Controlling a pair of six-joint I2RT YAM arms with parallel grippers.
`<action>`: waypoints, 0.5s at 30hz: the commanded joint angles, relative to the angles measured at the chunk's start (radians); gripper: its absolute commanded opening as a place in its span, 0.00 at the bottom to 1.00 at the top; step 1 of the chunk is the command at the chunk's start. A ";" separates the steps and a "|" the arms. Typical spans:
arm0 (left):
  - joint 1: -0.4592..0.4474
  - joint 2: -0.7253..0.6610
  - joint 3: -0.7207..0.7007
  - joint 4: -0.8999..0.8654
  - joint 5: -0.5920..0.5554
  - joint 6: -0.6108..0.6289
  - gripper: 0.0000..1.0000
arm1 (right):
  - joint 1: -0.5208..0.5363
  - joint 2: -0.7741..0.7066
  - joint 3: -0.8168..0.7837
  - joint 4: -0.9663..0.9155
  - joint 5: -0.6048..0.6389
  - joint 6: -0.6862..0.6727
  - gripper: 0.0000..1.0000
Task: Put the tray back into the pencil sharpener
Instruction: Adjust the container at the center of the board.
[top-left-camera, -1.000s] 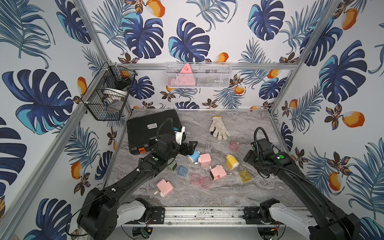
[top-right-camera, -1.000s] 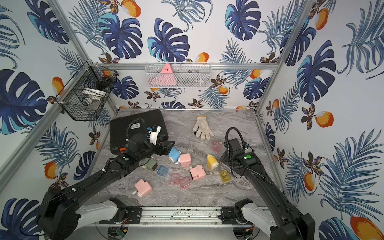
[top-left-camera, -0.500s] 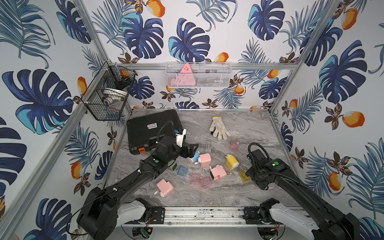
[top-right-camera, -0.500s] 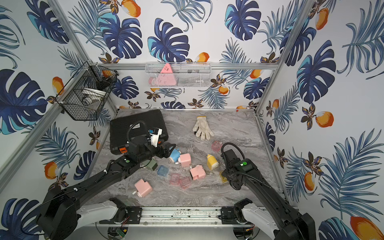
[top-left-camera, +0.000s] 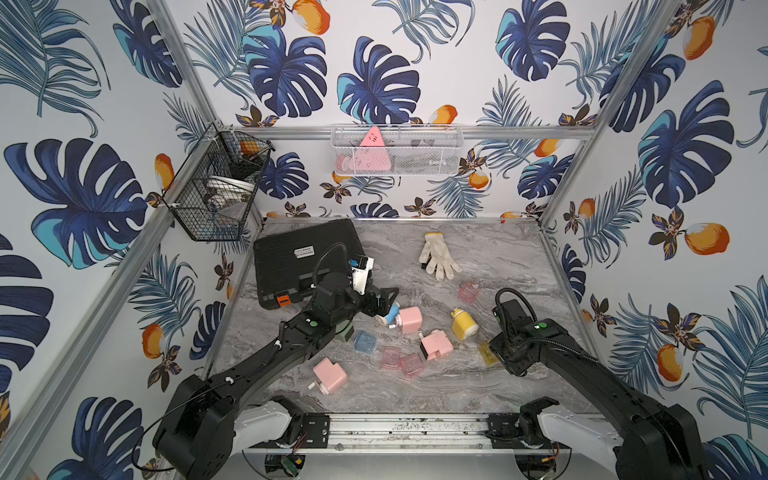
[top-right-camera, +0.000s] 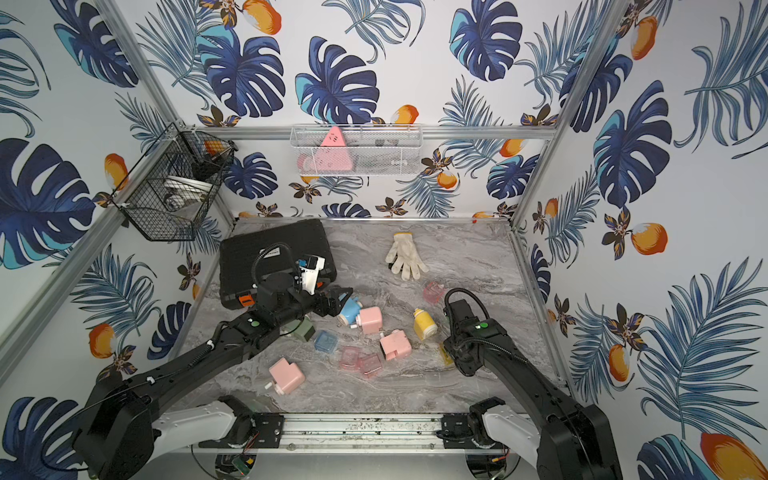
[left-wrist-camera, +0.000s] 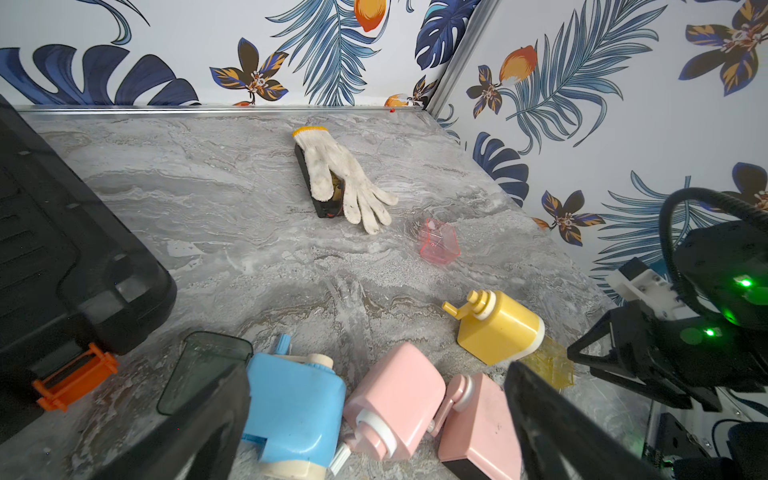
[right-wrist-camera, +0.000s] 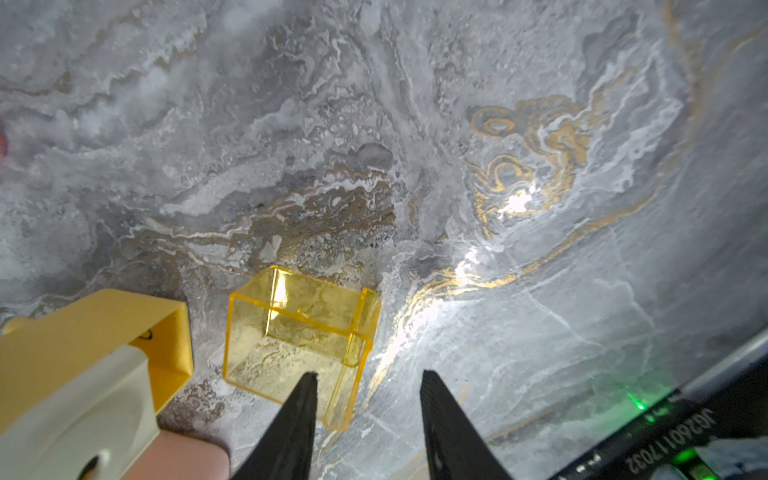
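Over toward the right edge of the marble surface (top-left-camera: 511, 266), the yellow tray (right-wrist-camera: 291, 332) is lying on the marble, out of its housing. The yellow pencil sharpener (top-left-camera: 464, 325) is on its side just beside it, on the side facing the middle of the surface. From the right wrist view the sharpener's hollow end points roughly at the tray, with a thin strip of marble between them.

The right gripper (right-wrist-camera: 368, 380) is right down at the tray with its jaws partway open. One finger is over the tray's inside and the other is outside it, so one side wall sits in the gap. It looks to me like it hasn't pinched anything, since there's visible space on the outer side.

The left gripper (left-wrist-camera: 378, 368) is near the middle of the surface, spread as wide as it goes and holding nothing. It hangs over the blue sharpener (left-wrist-camera: 291, 407) and a pink sharpener (left-wrist-camera: 395, 403) just beside it.

Other stuff around: a glove (top-left-camera: 438, 259) toward the back edge, a black case (top-left-camera: 299, 257) in the back left corner, and a pink tray (left-wrist-camera: 439, 243) sitting alone between the glove and the yellow sharpener
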 joint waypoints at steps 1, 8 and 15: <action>-0.005 0.009 0.007 0.044 0.019 0.005 0.99 | -0.027 0.018 -0.021 0.069 -0.056 -0.001 0.42; -0.016 0.031 0.019 0.052 0.024 0.012 0.99 | -0.054 0.049 -0.054 0.138 -0.098 -0.005 0.34; -0.040 0.057 0.039 0.046 0.022 0.038 0.99 | -0.067 0.071 -0.074 0.158 -0.100 -0.008 0.21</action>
